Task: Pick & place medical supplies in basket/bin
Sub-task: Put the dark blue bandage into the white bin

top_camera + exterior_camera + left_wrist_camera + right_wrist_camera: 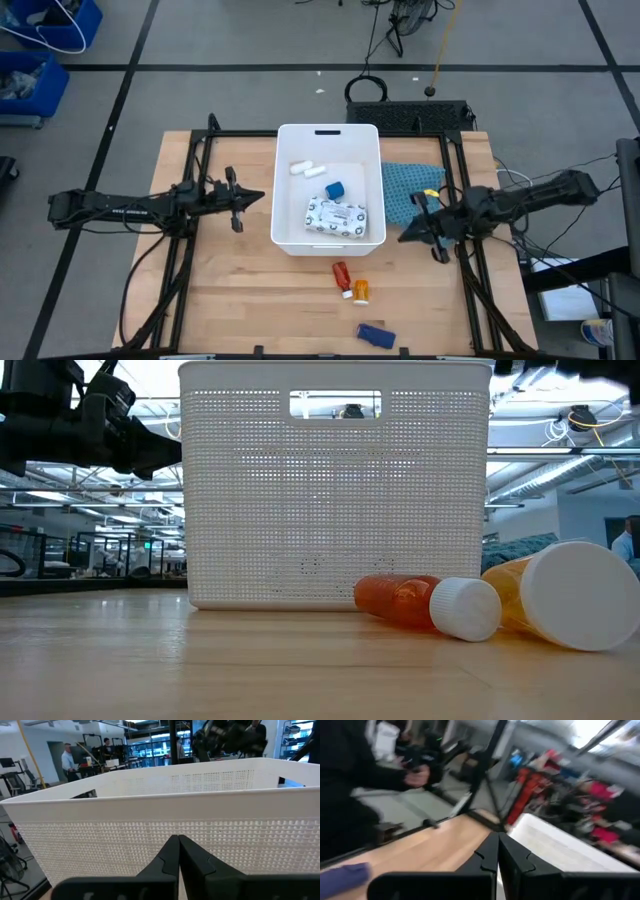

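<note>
The white bin stands mid-table and holds two white tubes, a small blue roll and a white patterned packet. On the wood in front of it lie a red bottle, an orange bottle and a dark blue flat piece. My left gripper is shut and hovers just left of the bin, pointing at its perforated wall. My right gripper is shut, right of the bin's near corner, and holds nothing.
A teal cloth lies right of the bin, under my right arm. In the low view the two bottles lie on their sides before the bin. Bare wood shows left and near. People stand in the room beyond.
</note>
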### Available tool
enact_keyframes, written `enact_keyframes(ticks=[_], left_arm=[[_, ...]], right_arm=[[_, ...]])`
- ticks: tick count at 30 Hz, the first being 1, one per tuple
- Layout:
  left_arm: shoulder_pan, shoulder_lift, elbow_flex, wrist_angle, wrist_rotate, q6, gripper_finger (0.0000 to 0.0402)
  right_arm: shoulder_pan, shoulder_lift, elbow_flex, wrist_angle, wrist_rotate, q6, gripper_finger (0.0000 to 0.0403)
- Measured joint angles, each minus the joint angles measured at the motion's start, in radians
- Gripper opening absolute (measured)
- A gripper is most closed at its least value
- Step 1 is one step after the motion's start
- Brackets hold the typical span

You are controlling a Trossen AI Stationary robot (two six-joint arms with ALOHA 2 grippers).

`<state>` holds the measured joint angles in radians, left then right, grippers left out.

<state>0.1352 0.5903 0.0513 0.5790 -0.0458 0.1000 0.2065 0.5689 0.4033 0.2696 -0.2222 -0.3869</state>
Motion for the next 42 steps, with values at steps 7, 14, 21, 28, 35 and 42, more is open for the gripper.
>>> enact_keyframes(ticks=[7,14,21,28,35,42], left_arm=[[0.000,0.000,0.000,0.000,0.000,-0.001,0.0016],[0.000,0.000,0.000,0.001,-0.001,-0.005,0.0034],[0.000,0.000,0.000,0.001,-0.002,-0.010,0.0035],[0.000,0.000,0.000,0.005,-0.009,-0.034,0.0035],[0.000,0.000,0.001,0.037,-0.009,-0.080,0.0035],[0.000,0.000,0.001,0.036,-0.009,-0.126,0.0035]], right_arm=[[0.248,0.165,0.301,-0.269,0.225,0.063,0.0000],[0.458,0.377,0.448,-0.327,0.404,0.258,0.0000],[0.604,0.568,0.524,-0.294,0.512,0.524,0.0000],[0.664,0.741,0.568,-0.261,0.513,0.845,0.0019],[0.686,0.887,0.572,-0.231,0.513,1.086,0.0114],[0.685,0.971,0.572,-0.267,0.564,1.213,0.0229]])
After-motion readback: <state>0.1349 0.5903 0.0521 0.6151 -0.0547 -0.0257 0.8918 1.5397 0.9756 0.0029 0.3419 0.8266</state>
